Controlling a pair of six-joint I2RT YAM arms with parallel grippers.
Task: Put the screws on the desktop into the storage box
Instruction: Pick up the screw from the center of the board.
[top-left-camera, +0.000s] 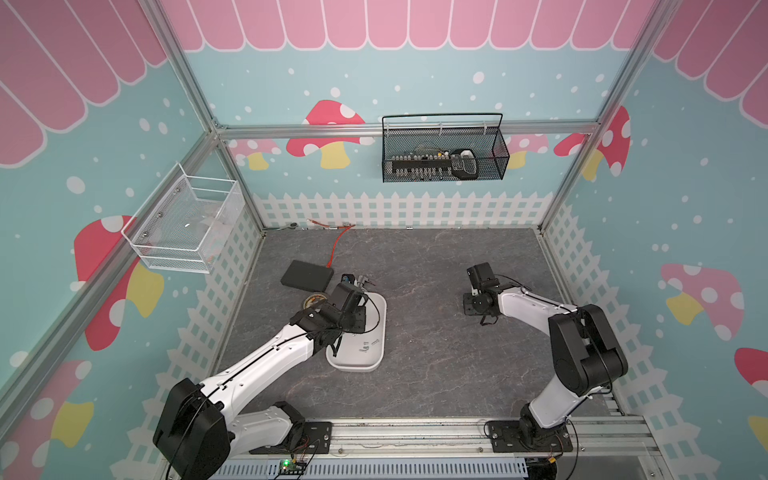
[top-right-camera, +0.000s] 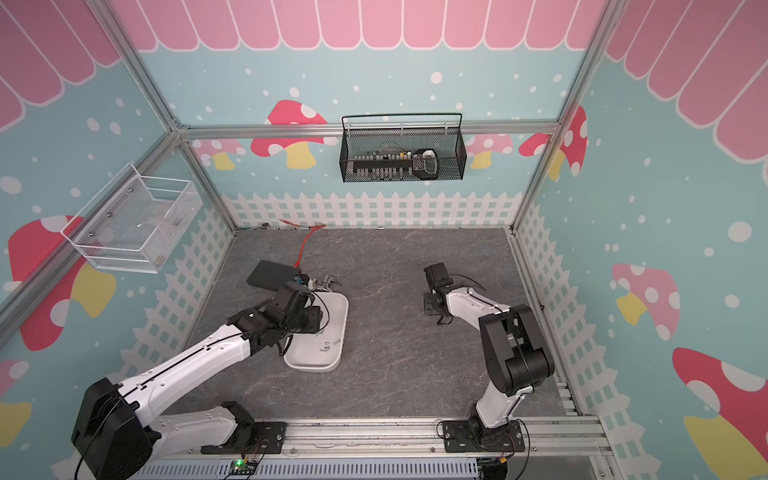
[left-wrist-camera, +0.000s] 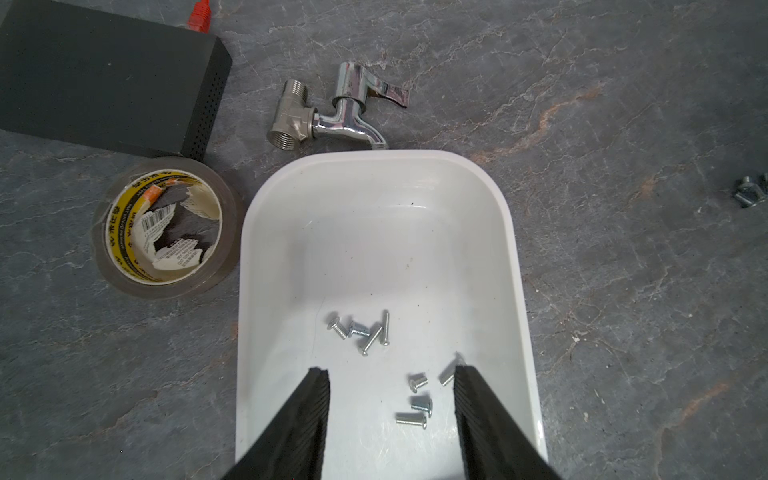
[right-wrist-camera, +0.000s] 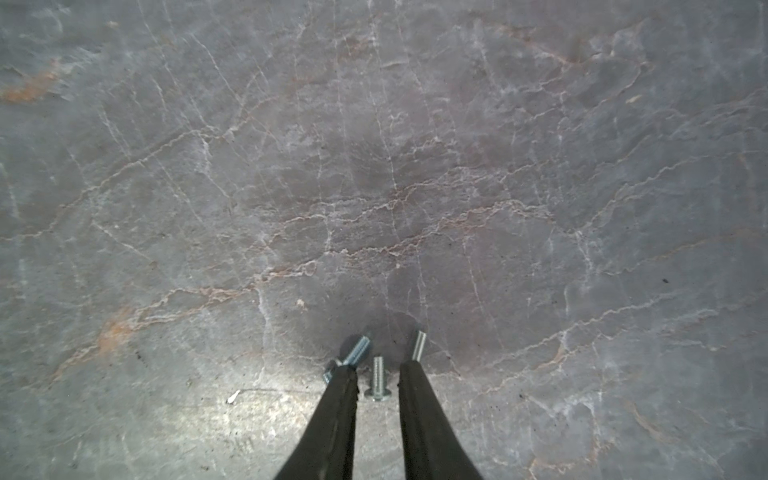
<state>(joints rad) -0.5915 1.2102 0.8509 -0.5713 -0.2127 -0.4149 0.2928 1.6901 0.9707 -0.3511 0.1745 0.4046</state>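
Note:
The white storage box (left-wrist-camera: 515, 266) lies on the dark grey desktop (left-wrist-camera: 623, 291) and holds several screws (left-wrist-camera: 361, 332), in two loose groups. My left gripper (left-wrist-camera: 390, 370) hangs open over the box's near end, nothing between its fingers; one screw (left-wrist-camera: 448, 374) lies half hidden beside a fingertip. In both top views the left arm covers part of the box (top-left-camera: 374, 361) (top-right-camera: 332, 365). My right gripper (right-wrist-camera: 378, 370) is low over the desktop (right-wrist-camera: 374, 187), open only narrowly. One screw (right-wrist-camera: 377, 381) lies between its fingertips with a gap on each side. Two more screws (right-wrist-camera: 358, 350) (right-wrist-camera: 419, 345) lie just outside them.
A flat black box (left-wrist-camera: 104, 75) and a chrome tap (left-wrist-camera: 332, 112) lie just beyond the storage box, a tape roll beside its left side. More screws (left-wrist-camera: 750, 195) show at the edge of the left wrist view. An orange cable (top-left-camera: 338, 245) runs from the back wall. Wire baskets (top-left-camera: 444, 153) (top-left-camera: 187, 224) hang on the walls.

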